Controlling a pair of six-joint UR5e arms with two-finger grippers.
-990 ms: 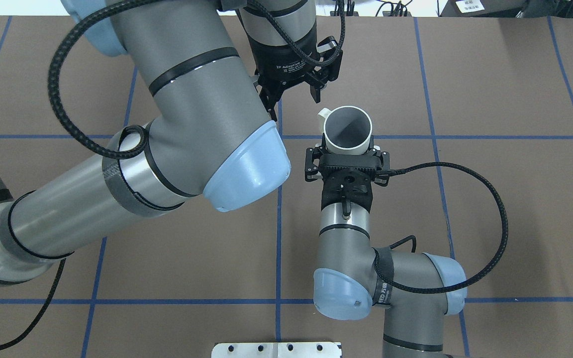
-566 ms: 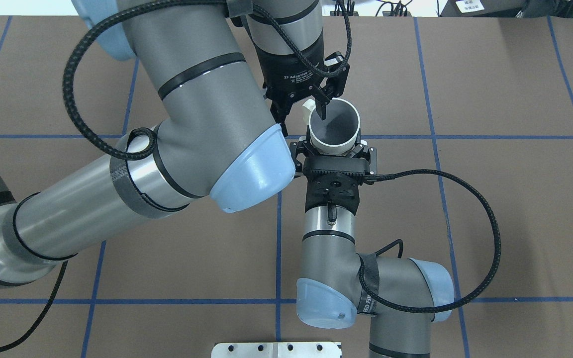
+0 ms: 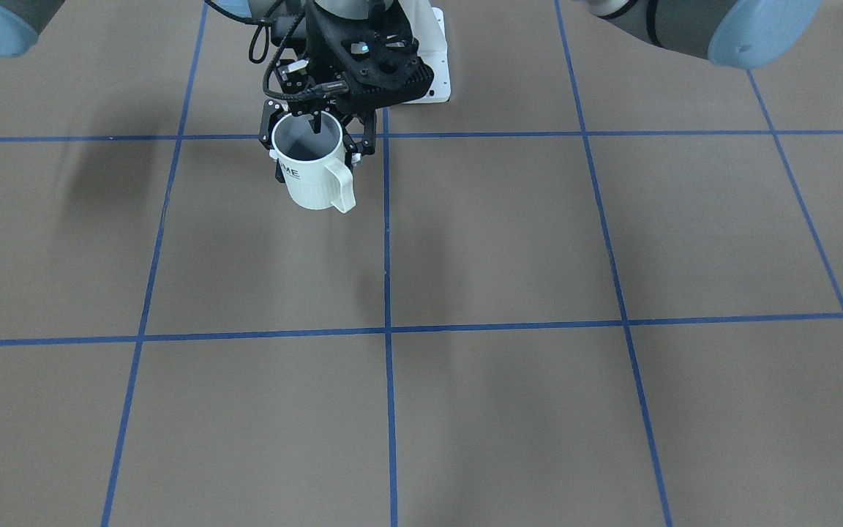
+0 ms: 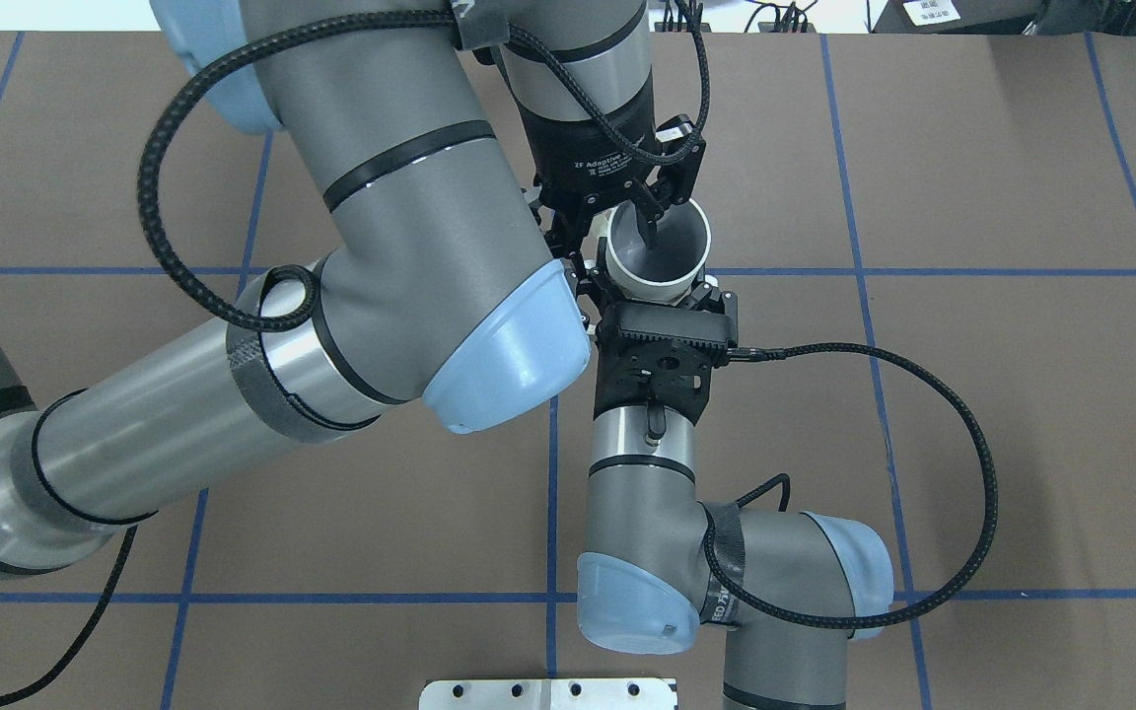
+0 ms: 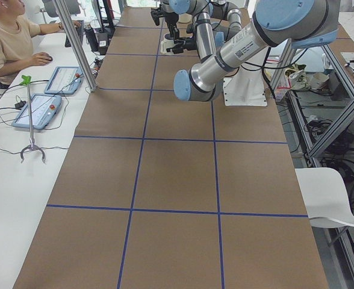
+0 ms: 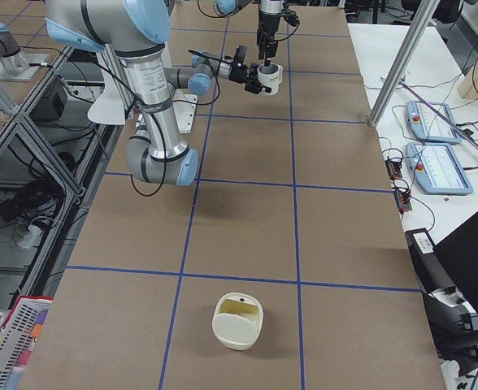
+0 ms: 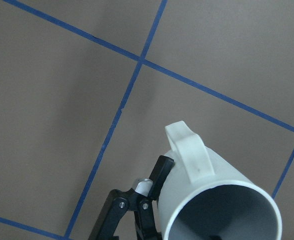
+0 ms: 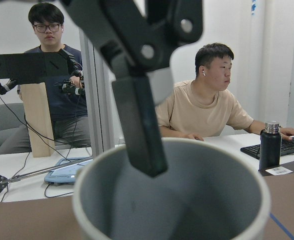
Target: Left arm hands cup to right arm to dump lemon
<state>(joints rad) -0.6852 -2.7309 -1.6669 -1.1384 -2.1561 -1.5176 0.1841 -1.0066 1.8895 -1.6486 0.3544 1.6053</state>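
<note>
**A:** Cup location?

**B:** White cup [image 3: 312, 179], "ME" lettering showing, mouth up. It is held above the table [image 4: 923, 394] near its middle, with the handle on the far-left side.

**A:** Who has it?

**B:** Right gripper [image 4: 657, 288], clamped on the cup's body from both sides.

**A:** Left gripper?

**B:** Left gripper [image 4: 605, 237] has its jaws fairly wide, straddling the rim. One finger [image 8: 137, 125] hangs inside the cup, clear of the wall. The other is outside, by the handle.

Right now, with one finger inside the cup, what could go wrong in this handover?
If the right gripper lets go before the open left gripper closes, the cup, held above the table, may drop. The handle sits close by the left gripper; closing could catch it and twist the cup.
</note>
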